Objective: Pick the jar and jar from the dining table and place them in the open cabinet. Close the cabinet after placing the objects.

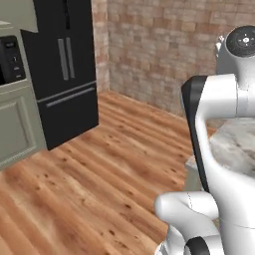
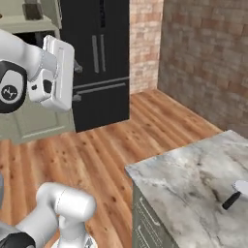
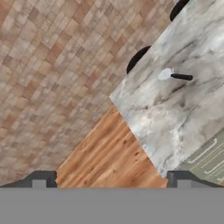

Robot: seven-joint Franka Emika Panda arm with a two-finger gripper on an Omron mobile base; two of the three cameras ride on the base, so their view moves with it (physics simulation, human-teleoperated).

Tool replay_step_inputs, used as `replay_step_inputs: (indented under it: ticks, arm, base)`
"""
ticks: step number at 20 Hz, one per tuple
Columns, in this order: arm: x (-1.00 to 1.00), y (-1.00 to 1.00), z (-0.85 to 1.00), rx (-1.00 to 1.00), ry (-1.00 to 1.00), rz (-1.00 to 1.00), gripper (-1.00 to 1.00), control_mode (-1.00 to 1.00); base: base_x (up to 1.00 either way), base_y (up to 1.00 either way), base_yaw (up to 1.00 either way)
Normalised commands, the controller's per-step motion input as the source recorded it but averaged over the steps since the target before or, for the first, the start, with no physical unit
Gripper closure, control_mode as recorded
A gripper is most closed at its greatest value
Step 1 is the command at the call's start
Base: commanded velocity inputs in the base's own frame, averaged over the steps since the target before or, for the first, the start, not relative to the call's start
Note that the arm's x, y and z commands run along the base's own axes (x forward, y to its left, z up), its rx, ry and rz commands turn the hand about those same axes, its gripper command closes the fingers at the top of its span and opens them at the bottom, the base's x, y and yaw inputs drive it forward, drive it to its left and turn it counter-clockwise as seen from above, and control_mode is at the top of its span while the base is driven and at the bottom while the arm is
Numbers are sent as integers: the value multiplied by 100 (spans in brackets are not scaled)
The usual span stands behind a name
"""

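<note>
The dining table (image 2: pixel 189 179) is a grey-veined white marble slab at the lower right of the right base view, and its corner (image 3: pixel 175 109) also lies ahead in the hand view. No jars are in view. My gripper (image 3: pixel 111 179) is open, with nothing between its fingertips (image 3: pixel 41 179), and it hangs high over the wooden floor, apart from the table. In the right base view the gripper (image 2: pixel 76 82) is at the upper left, in front of the fridge. Sage-green cabinet fronts (image 1: pixel 17 129) stand left of the fridge; I cannot tell whether any door is open.
A white-headed, black-handled utensil (image 3: pixel 175 75) lies on the marble, and it shows again in the right base view (image 2: pixel 235 191). A black fridge (image 1: pixel 64 64) and a microwave (image 1: pixel 10 60) line the left wall. Brick wall (image 2: pixel 208 63) behind. Dark stools (image 3: pixel 138 59) sit at the table's far edge.
</note>
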Motion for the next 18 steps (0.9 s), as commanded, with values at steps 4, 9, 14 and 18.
replay_step_inputs:
  ticks: [4, 9, 14, 18]
  arm:
    - [0, 0, 0, 0, 0, 0, -100, 100]
    - [0, 0, 0, 0, 0, 0, -100, 100]
    - [0, 0, 0, 0, 0, 0, -100, 100]
    - [0, 0, 0, 0, 0, 0, -100, 100]
  base:
    - [-95, -4, -44]
    - [-87, -5, -45]
    - [-75, -8, -47]
    - [-37, -14, -51]
